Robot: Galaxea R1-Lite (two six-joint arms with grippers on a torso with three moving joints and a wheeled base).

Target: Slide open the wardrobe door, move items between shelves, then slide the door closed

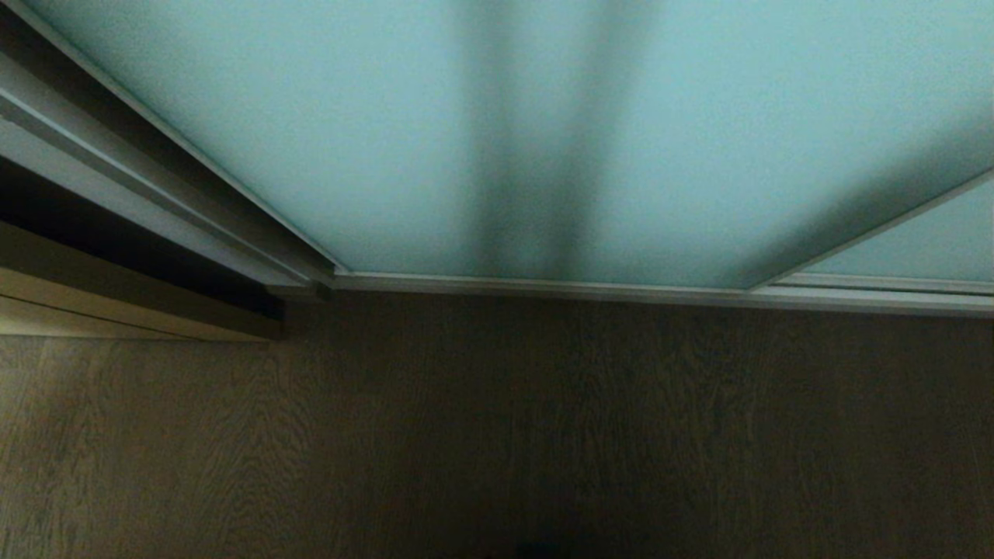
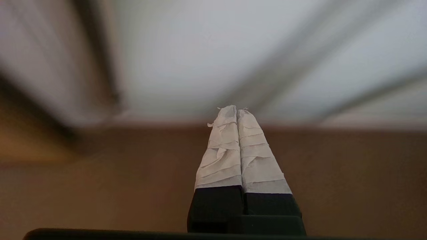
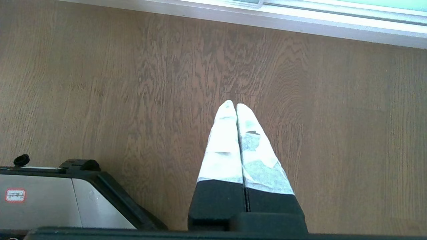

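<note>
Left gripper [image 2: 237, 111] pinched closed (empty) before the, probably fully, closed sliding wardrobe door [image 1: 373, 132], contents unseen

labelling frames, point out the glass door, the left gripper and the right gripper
glass door [image 1: 326, 132], head view, bare frosted pane
left gripper [image 2: 237, 111], left wrist view, between the taped tips
right gripper [image 3: 235, 104], right wrist view, between the taped tips
</note>
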